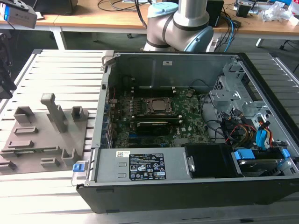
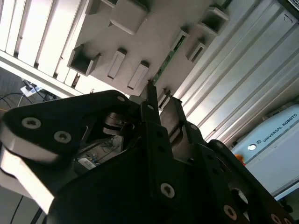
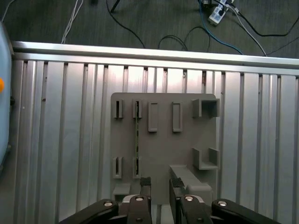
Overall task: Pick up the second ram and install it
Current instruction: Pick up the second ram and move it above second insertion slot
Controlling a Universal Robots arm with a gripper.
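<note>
The second ram stands on edge as a thin green strip, held between two pairs of slots in the grey holder tray. In the second wrist view the ram shows as a green line on the tray. My gripper hovers well above the tray, open, with nothing between its fingers. The stick lies a little to one side of the gap between them. The dark fingers also show in the second wrist view, pointing toward the tray.
The open computer case lies on the slatted aluminium table, with the green motherboard and CPU socket inside. In the exterior view, the holder tray is on the left of the case. Cables and drive cages fill the case's right side.
</note>
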